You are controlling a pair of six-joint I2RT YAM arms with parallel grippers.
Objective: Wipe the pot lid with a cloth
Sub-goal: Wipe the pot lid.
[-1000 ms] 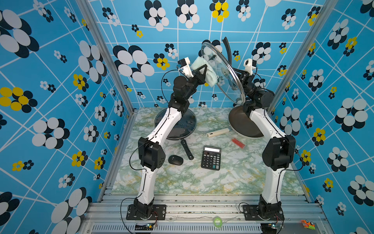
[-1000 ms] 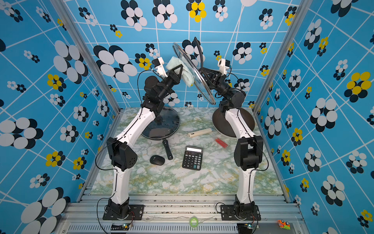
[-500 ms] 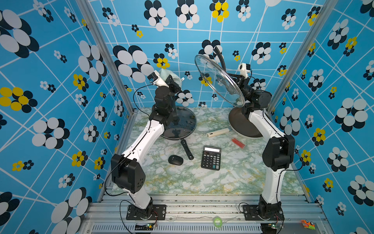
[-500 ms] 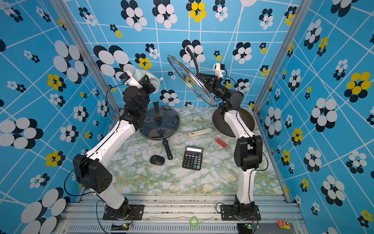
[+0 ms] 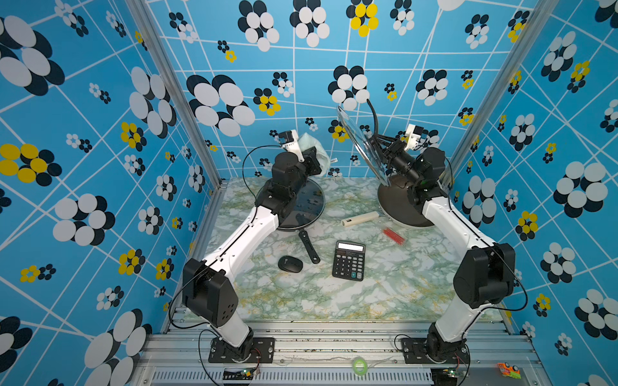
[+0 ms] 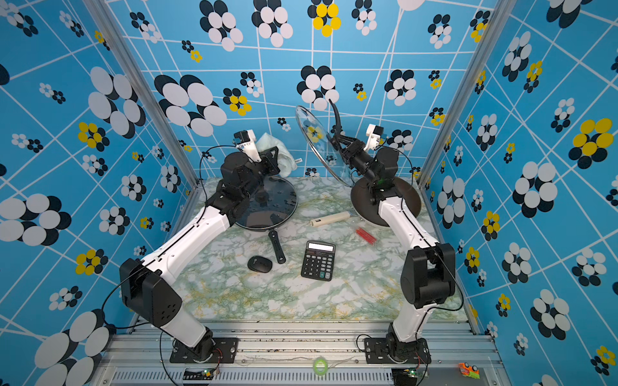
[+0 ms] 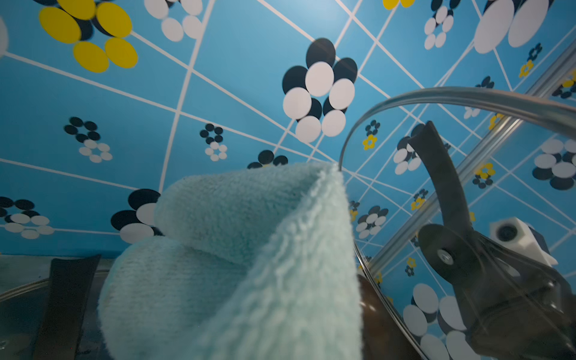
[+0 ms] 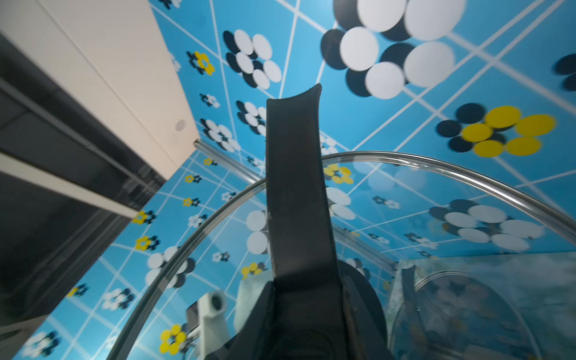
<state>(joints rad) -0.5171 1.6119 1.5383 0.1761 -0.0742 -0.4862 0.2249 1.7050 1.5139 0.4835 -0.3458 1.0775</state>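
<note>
The pot lid (image 5: 359,143), clear glass with a steel rim and a long black handle (image 5: 373,113), stands on edge in the air at the back right. My right gripper (image 5: 381,148) is shut on that handle, which fills the right wrist view (image 8: 296,187) in front of the rim (image 8: 436,168). The mint-green cloth (image 5: 314,148) is bunched in my left gripper (image 5: 309,157), which is shut on it over the back left of the table. Both top views show a gap of blue wall between the cloth (image 6: 277,150) and the lid (image 6: 316,140). In the left wrist view the cloth (image 7: 249,249) hides the jaws beside the lid (image 7: 467,93).
Under my left arm a dark pan with a glass cover (image 5: 302,204) points its black handle (image 5: 309,247) forward. A dark pan (image 5: 398,207) with a cream handle (image 5: 359,219) lies under the lid. A mouse (image 5: 290,264), calculator (image 5: 348,260) and red item (image 5: 394,235) lie mid-table.
My left gripper left the lid with the cloth, swung left, then came back right and lower. My right arm has lowered the lid.
</note>
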